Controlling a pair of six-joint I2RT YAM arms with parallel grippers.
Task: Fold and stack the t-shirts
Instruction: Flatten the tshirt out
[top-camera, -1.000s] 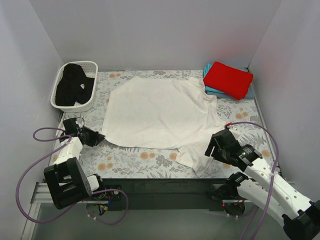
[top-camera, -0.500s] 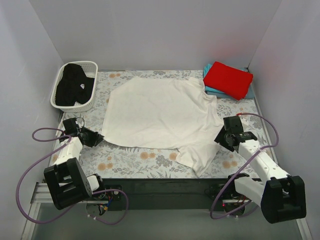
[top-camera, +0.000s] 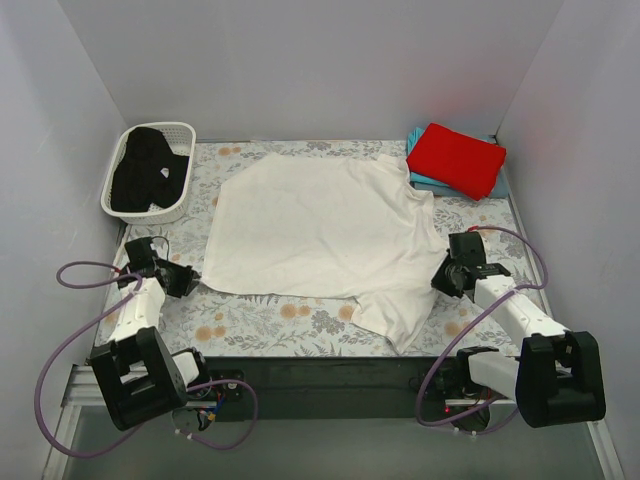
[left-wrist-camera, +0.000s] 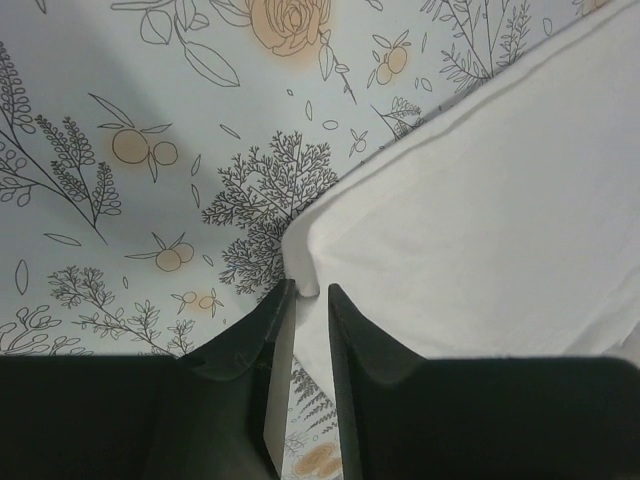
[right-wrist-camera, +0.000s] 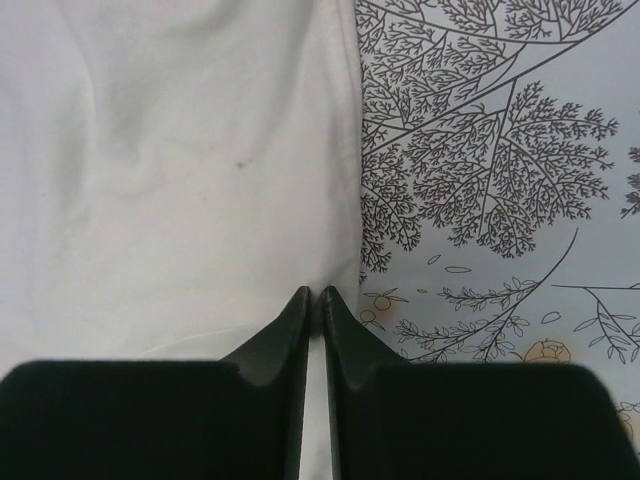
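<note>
Your left end effector (left-wrist-camera: 309, 292) is at a corner of the white t-shirt (top-camera: 320, 225); your right end effector (right-wrist-camera: 312, 293) is closed on its side edge

Right arm swings in to the shirt's side

The right gripper (top-camera: 447, 276) has left the lower sleeve for the right edge of the white t-shirt (top-camera: 320, 225), its jaws now pinched together; the left gripper (top-camera: 190, 280) eases slightly back at the shirt's corner.
</note>
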